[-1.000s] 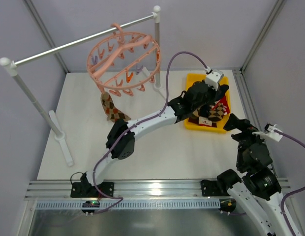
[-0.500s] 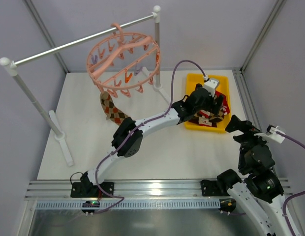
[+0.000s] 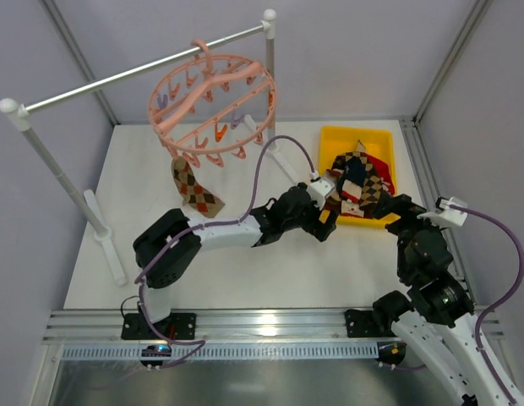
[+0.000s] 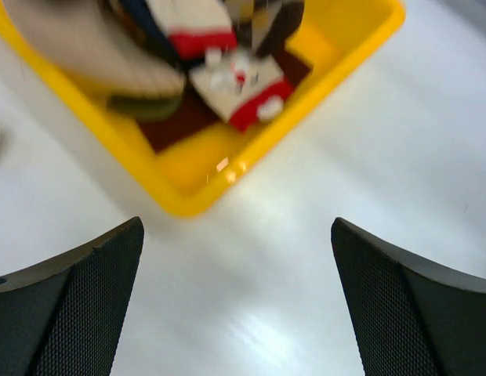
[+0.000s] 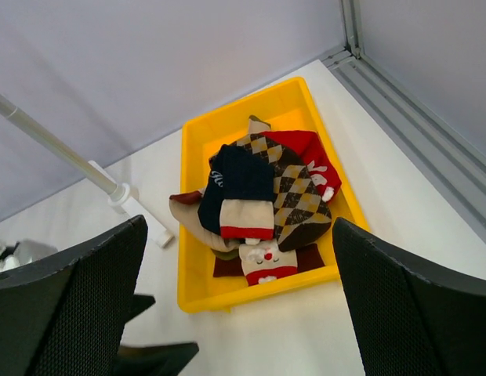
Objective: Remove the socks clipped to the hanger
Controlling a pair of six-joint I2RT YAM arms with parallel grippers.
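The salmon-pink hanger (image 3: 213, 103) hangs from the rail at the back left. One brown argyle sock (image 3: 194, 190) dangles from a clip on its near side. Several other socks (image 3: 360, 182) lie piled in the yellow tray (image 3: 357, 134), also shown in the right wrist view as socks (image 5: 262, 188) in the tray (image 5: 193, 149). My left gripper (image 3: 324, 227) (image 4: 237, 222) is open and empty, low over the table just outside the tray's near-left corner (image 4: 188, 200). My right gripper (image 3: 399, 208) (image 5: 239, 222) is open and empty, above the tray's near edge.
A grey metal rail (image 3: 144, 72) on white posts (image 3: 51, 161) crosses the back left, and one post foot (image 5: 121, 192) stands just left of the tray. Grey walls close in the table at the back and sides. The left arm (image 3: 237, 230) lies low across the table's middle.
The left gripper drew back from over the tray, down to the table beside the tray's near-left corner, and now stands open. The right arm shifted slightly toward the tray.
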